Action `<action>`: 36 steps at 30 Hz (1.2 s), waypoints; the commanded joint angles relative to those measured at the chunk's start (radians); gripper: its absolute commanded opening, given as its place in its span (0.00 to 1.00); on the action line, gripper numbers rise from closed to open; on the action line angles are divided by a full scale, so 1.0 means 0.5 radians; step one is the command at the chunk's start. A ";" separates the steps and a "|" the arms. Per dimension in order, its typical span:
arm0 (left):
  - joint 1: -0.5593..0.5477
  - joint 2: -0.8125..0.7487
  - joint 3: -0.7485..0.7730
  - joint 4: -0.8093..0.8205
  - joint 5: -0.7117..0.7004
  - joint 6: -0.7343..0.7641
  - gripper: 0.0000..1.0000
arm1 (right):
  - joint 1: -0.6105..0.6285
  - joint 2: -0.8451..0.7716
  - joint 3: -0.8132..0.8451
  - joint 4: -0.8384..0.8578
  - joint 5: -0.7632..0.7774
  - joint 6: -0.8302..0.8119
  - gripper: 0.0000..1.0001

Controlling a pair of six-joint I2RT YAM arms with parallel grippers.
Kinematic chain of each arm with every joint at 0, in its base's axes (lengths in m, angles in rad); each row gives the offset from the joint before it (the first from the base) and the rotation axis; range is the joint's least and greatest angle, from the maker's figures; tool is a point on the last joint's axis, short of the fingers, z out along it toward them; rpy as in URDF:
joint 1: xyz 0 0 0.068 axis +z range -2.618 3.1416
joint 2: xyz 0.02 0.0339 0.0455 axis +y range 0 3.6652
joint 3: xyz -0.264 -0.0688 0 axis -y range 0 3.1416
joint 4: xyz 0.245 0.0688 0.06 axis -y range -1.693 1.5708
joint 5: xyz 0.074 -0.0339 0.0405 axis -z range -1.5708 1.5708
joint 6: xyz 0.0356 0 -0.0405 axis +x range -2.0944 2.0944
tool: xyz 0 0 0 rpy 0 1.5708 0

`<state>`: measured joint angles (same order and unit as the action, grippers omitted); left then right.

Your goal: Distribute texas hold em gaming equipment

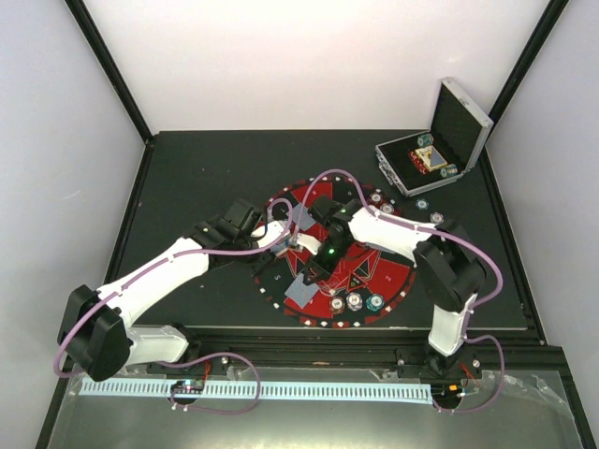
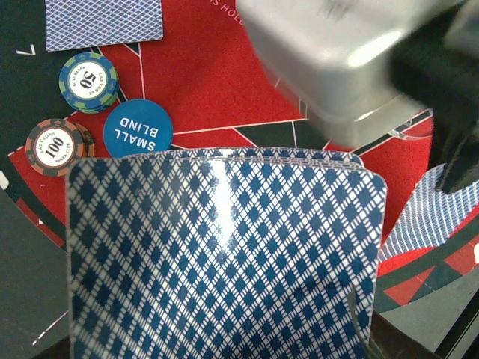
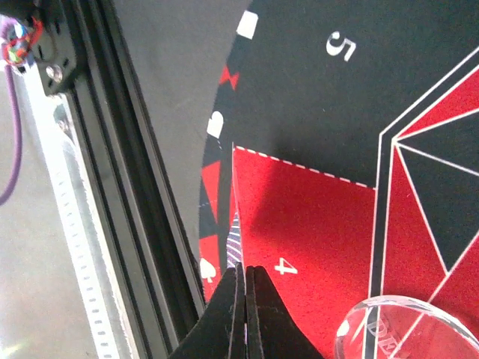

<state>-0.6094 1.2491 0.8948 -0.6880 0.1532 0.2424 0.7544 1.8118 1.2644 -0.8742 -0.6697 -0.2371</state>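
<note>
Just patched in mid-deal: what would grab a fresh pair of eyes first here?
The big round red-and-black mat at the table's centre stands out, with the left arm and right arm both reaching over it. In the left wrist view a stack of blue diamond-backed cards fills most of the frame, with a SMALL BLIND disc just beyond it. The open silver case sits at the table's far right corner.

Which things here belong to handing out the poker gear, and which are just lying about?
Job: held deck of cards; edge-on card; face-down card; 50 chip; 100 chip; small blind disc.
Also part of the job: silver case; round red-and-black mat.
</note>
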 commanded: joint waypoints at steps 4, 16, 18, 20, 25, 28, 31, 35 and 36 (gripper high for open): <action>0.019 -0.032 0.033 0.016 -0.025 -0.022 0.34 | 0.010 0.227 0.139 -0.089 0.035 -0.152 0.01; 0.023 -0.016 0.032 0.019 -0.008 -0.019 0.34 | 0.008 0.421 0.291 -0.023 0.365 -0.139 0.01; 0.022 -0.016 0.030 0.023 -0.004 -0.019 0.34 | 0.010 0.451 0.319 -0.020 0.399 -0.139 0.01; 0.023 -0.016 0.030 0.022 -0.003 -0.019 0.34 | 0.008 0.477 0.349 -0.017 0.429 -0.143 0.01; 0.024 -0.016 0.027 0.024 0.007 -0.019 0.34 | 0.009 0.542 0.419 -0.044 0.511 -0.165 0.03; 0.023 -0.016 0.027 0.026 0.007 -0.020 0.34 | 0.009 0.570 0.462 -0.064 0.551 -0.171 0.05; 0.023 -0.016 0.027 0.027 0.007 -0.019 0.34 | 0.009 0.566 0.471 -0.053 0.591 -0.161 0.09; 0.023 -0.014 0.023 0.032 0.003 -0.021 0.34 | 0.009 0.544 0.479 -0.050 0.620 -0.152 0.20; 0.025 -0.013 0.019 0.034 0.003 -0.021 0.34 | 0.010 0.531 0.481 -0.048 0.628 -0.146 0.23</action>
<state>-0.6010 1.2491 0.8944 -0.6876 0.1421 0.2394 0.7559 2.0830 1.4818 -0.9020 -0.3977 -0.3103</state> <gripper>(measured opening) 0.473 0.188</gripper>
